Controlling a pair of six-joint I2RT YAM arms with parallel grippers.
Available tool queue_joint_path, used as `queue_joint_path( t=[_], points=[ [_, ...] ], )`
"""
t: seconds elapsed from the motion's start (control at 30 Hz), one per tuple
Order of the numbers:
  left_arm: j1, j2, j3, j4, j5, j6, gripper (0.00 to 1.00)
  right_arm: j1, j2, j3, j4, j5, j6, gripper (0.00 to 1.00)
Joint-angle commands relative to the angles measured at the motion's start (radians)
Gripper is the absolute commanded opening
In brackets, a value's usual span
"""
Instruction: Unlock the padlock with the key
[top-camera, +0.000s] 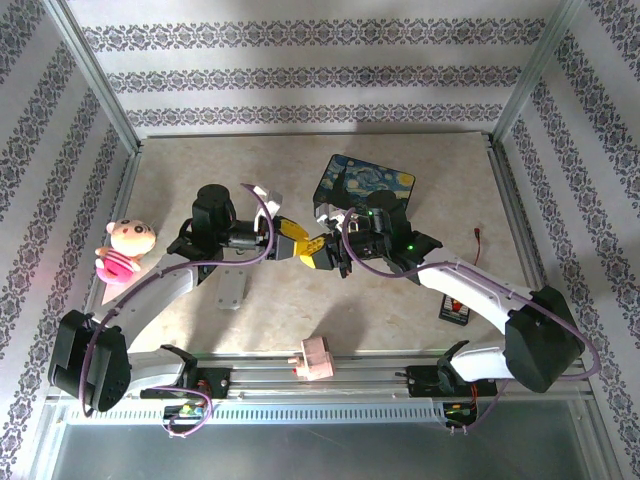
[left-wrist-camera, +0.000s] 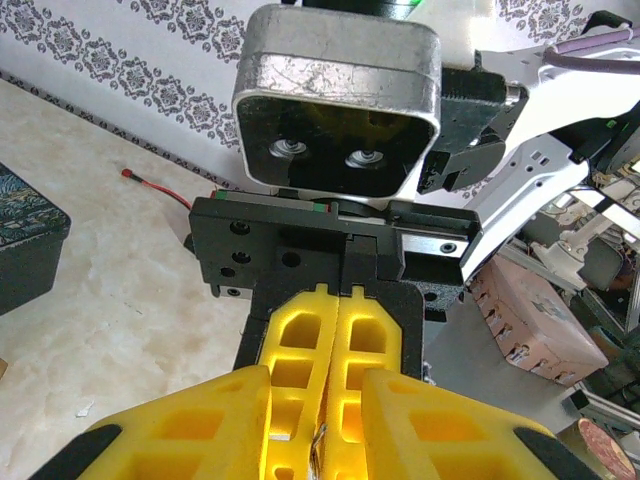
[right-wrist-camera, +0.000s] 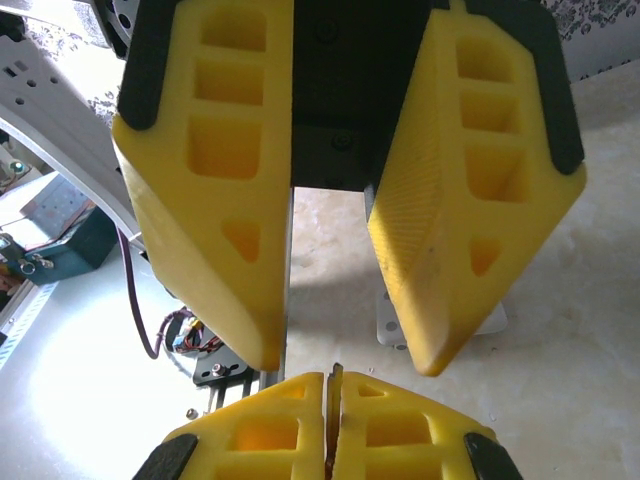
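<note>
Left gripper comes first. It is partly open, with a small gap between its two yellow fingers, and it has nothing in it. Through the gap I can see the bare table. I think it is open like this so it is ready to take something, or to let the other gripper come close.

In the middle, the two grippers meet nose to nose, up off the table. The tips are very near each other but not touching. A thin, flat bit of metal pokes up there. It looks like the key, but it is too small to be sure.

Right gripper is squeezed shut, and the thin bit of metal is pinched tight between its tips. Holding it by one end leaves the other end sticking out, so that end can go into a lock.

Behind the grippers and a little to the right, the dark blue tin lies flat on the table.

I cannot tell where the padlock is. It may be hidden behind the grippers. So the lock looks not opened yet.
</note>
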Motion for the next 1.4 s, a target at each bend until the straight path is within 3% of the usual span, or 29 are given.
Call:
queue_joint_path(
  t=[0.0, 0.5, 0.77, 0.87, 1.03, 1.2, 1.37],
  points=[
    [-0.008, 0.004, -0.001, -0.014, 0.028, 0.031, 0.29, -0.003, 0.008, 0.031, 0.013, -0.034, 0.004, 0.00],
    [-0.022, 0.028, -0.008, -0.020, 0.053, 0.029, 0.22, 0.000, 0.009, 0.033, 0.019, -0.032, 0.005, 0.00],
    [-0.032, 0.034, 0.001, -0.049, 0.054, 0.050, 0.12, 0.002, 0.011, 0.037, 0.022, -0.032, 0.007, 0.00],
    [-0.035, 0.035, 0.004, -0.068, 0.053, 0.064, 0.04, 0.002, 0.010, 0.035, 0.024, -0.026, 0.008, 0.00],
    [-0.035, -0.005, 0.005, -0.117, -0.025, 0.102, 0.00, 0.003, 0.000, 0.030, 0.027, -0.008, 0.014, 0.00],
    [-0.035, -0.069, 0.014, -0.117, -0.128, 0.080, 0.00, 0.002, -0.019, 0.007, 0.034, 0.029, 0.034, 0.32],
    [-0.034, -0.113, 0.019, -0.084, -0.176, 0.027, 0.00, -0.001, -0.067, -0.034, 0.105, 0.096, 0.124, 0.40]
  ],
)
